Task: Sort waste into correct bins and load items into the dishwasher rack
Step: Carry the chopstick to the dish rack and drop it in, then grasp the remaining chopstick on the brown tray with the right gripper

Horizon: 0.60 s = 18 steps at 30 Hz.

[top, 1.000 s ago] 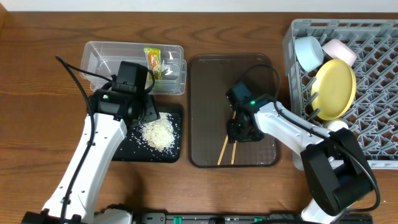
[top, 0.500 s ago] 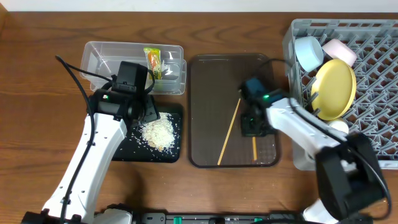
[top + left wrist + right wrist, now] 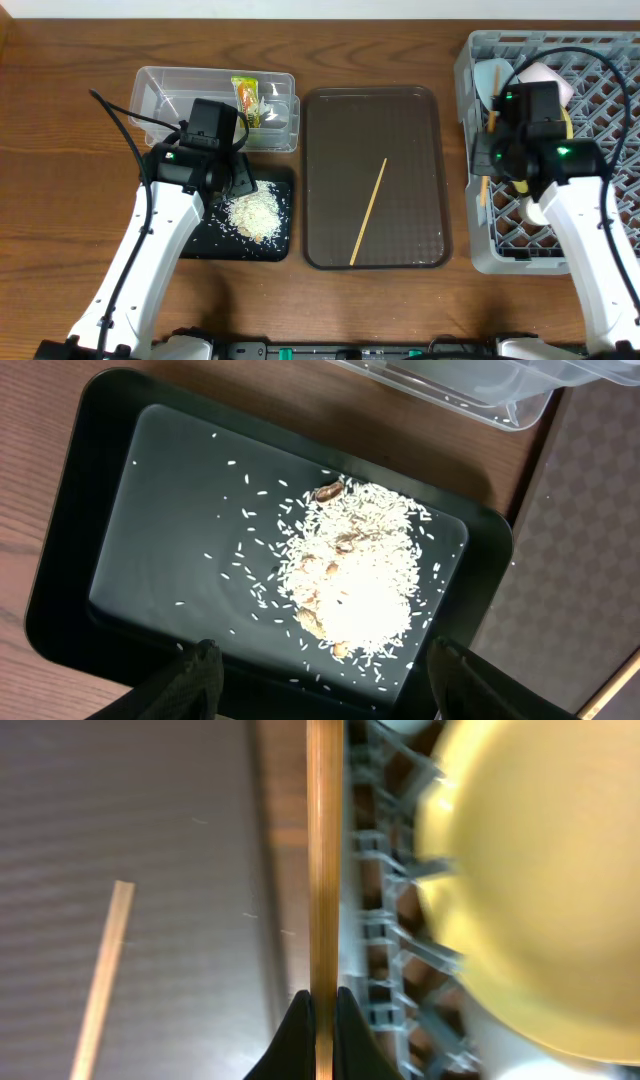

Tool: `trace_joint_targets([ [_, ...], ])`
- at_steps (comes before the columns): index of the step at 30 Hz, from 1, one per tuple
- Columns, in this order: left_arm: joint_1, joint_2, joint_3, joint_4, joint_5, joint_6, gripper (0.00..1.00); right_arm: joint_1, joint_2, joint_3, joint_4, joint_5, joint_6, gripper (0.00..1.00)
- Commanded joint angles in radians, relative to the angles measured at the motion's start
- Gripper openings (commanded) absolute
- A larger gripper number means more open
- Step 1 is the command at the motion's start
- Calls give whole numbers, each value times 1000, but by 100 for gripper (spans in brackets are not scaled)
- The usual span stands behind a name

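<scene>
Worktop view, read from left to right. On the brown wooden worktop (image 3: 60,100), a clear plastic rectangular tub (image 3: 150,90) stands at the far left rear with a green-and-yellow snack wrapper (image 3: 245,97) inside it. Just in front of the tub lies a shallow black rectangular tray (image 3: 100,510) that carries a heap of whitish rice-like scraps (image 3: 360,585), with loose grains scattered around the heap. The left gripper (image 3: 328,660) hangs above this tray, its jaws spread wide and holding nothing.

At centre, a dark brown rectangular serving tray (image 3: 330,130) bears one thin wooden chopstick (image 3: 368,210), which lies at a slant.

At right, the right gripper (image 3: 320,1005) is closed on a second thin wooden chopstick (image 3: 323,850), pinched near its middle. It is held over the left wall of the large square grey plastic lattice rack (image 3: 610,70); whether the stick touches the rack cannot be told. Inside the rack, a light blue bowl (image 3: 485,80) and a pale pink bowl (image 3: 540,72) sit at the rear left. A round yellow plate (image 3: 520,870) stands just beside the held chopstick, and a small white cup (image 3: 535,212) sits nearer the front.
</scene>
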<state>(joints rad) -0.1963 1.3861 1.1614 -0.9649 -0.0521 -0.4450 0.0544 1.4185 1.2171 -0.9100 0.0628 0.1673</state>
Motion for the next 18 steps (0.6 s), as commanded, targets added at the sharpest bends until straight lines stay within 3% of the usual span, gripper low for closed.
trace_joint_targets([
  [1, 6, 0, 6, -3, -8, -2, 68, -61, 43, -4, -15, 16, -72, 1],
  [4, 6, 0, 6, -3, -8, -2, 68, -85, 82, -4, -10, 16, -72, 6],
  [7, 6, 0, 6, -3, -8, -3, 69, -86, 93, -3, 15, 14, -72, 45],
  [8, 6, 0, 6, -3, -8, -2, 68, -83, 90, -2, 28, 9, -71, 53],
  [18, 6, 0, 6, -3, -8, -3, 68, 84, 60, 0, 102, -199, -10, 53],
])
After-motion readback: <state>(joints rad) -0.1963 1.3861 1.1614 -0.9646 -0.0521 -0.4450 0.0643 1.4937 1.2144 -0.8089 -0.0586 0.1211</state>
